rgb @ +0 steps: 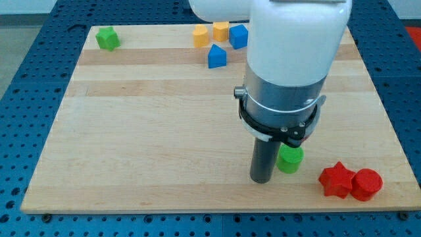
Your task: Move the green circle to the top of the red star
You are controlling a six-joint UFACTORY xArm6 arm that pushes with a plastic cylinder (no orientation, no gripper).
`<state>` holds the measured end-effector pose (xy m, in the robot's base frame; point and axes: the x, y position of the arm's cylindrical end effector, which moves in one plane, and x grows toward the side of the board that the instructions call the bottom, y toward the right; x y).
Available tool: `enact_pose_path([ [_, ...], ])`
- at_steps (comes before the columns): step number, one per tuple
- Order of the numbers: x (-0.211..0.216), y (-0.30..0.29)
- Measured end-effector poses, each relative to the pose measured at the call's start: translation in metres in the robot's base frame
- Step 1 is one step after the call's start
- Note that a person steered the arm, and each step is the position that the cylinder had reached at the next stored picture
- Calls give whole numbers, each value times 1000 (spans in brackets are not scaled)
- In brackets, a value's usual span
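Single camera view of a pale wooden board [164, 131] resting on a blue perforated table [33, 39], with the arm's white and grey housing filling the upper centre-right. My tip [262, 180], the lower end of a straight dark rod, rests on the board near the view's bottom edge; it has no jaws, so it neither opens nor closes and holds nothing, acting only by pushing sideways. The small green plastic circle [289, 160], a short upright cylinder, stands just to the view's right of my tip, apparently touching or nearly touching the rod, with its upper part hidden behind the arm's collar. The red plastic star [336, 179] lies further to the view's right and slightly lower, touching a red plastic cylinder [366, 184] on its right side. At the view's top lie a green block of irregular shape [107, 38] at the left and, near the centre, a cluster of two yellow-orange blocks [200, 35] [220, 29] and two blue blocks [239, 36] [216, 56], all well apart from the work. The green circle is judged light, rigid and free to slide on the smooth wood; being round, it will tend to roll off a push that is not aimed through its centre. Contact is best made low on its side wall, on the face opposite the intended direction of travel, so that it moves to a spot above the red star without striking it.
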<state>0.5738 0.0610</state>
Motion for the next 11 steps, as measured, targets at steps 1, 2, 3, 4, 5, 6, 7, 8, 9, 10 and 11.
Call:
enact_pose_path([
  [1,-15,0],
  [2,-21,0],
  [3,-19,12],
  [4,-19,13],
  [5,-24,14],
  [6,-30,18],
  [7,-21,23],
  [8,-21,27],
  [9,-21,38],
  [10,-21,60],
  [11,-21,63],
])
